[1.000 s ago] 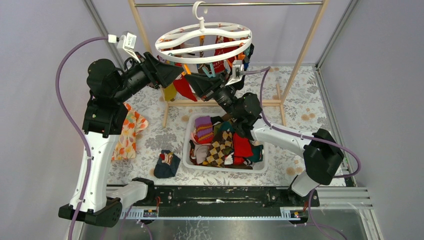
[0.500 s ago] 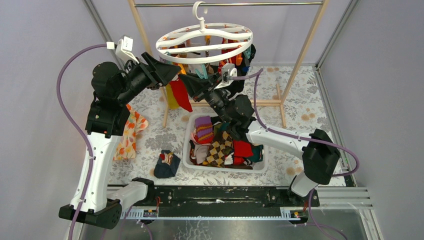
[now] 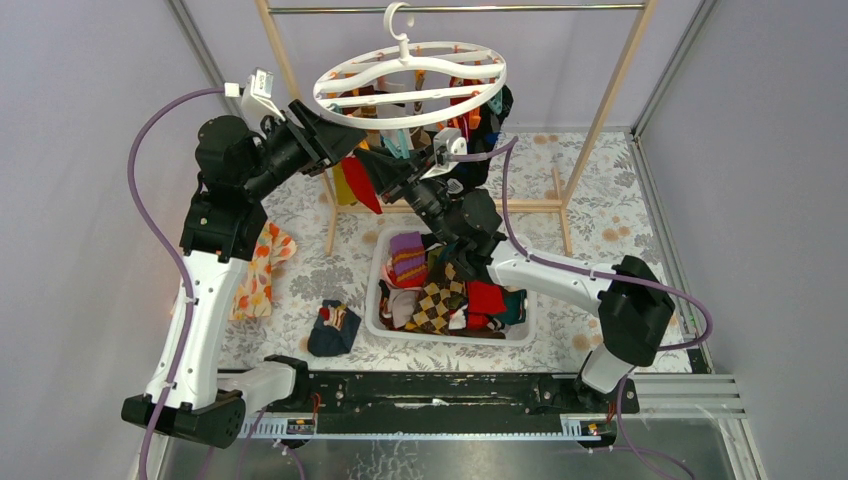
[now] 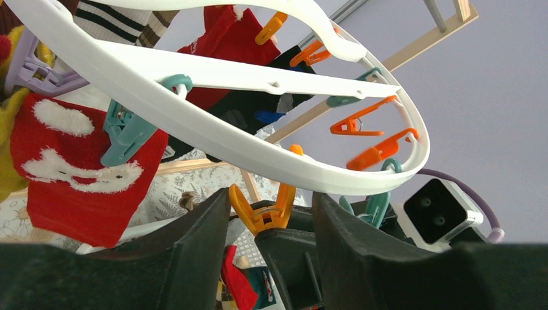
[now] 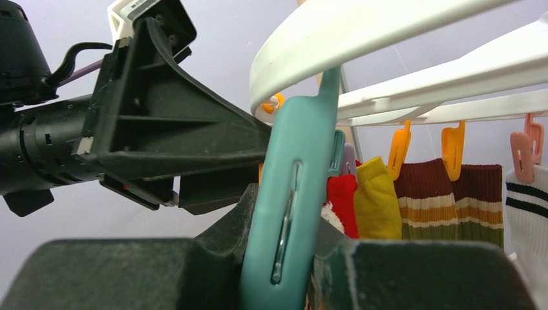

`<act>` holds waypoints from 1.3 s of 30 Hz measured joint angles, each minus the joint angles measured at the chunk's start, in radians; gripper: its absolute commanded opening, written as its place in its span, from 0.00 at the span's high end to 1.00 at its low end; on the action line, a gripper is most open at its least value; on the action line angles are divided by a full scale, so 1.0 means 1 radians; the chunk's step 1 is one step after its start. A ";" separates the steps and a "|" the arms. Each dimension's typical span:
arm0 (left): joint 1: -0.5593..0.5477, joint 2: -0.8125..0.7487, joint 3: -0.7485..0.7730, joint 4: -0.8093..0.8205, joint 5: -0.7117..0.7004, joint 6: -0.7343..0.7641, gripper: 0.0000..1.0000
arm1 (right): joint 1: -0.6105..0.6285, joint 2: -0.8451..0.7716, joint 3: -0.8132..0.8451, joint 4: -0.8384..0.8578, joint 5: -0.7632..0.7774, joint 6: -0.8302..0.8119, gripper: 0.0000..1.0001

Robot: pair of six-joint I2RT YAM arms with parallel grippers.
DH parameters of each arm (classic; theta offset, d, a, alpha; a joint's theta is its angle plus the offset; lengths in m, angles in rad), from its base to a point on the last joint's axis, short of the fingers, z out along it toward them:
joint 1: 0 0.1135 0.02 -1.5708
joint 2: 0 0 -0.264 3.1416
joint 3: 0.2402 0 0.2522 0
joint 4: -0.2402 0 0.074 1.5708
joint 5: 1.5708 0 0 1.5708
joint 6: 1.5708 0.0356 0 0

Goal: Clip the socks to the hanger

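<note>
Hanger on the rack behind, basket in front.
The white plastic oval ring hanger point(image 3: 410, 85) hangs from the metal rod point(image 3: 520, 8) of the wooden-framed rack point(image 3: 612, 95) at the table's point(image 3: 600, 200) far side, fabric socks point(image 3: 362, 185) clipped under it. Before the rack stands the white plastic basket point(image 3: 452, 337) holding more socks; a dark folded sock point(image 3: 333, 330) lies left of it, the orange-flowered cloth point(image 3: 255, 275) further left. The left gripper point(image 3: 356, 139) sits under the ring's left edge, the right gripper point(image 3: 373, 160) just beside it, an orange plastic clip point(image 5: 291, 194) between its fingers.
</note>
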 measured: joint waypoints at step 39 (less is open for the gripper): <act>-0.001 0.014 0.008 0.014 -0.002 0.140 0.94 | 0.002 -0.512 -0.409 -1.358 0.478 0.317 0.31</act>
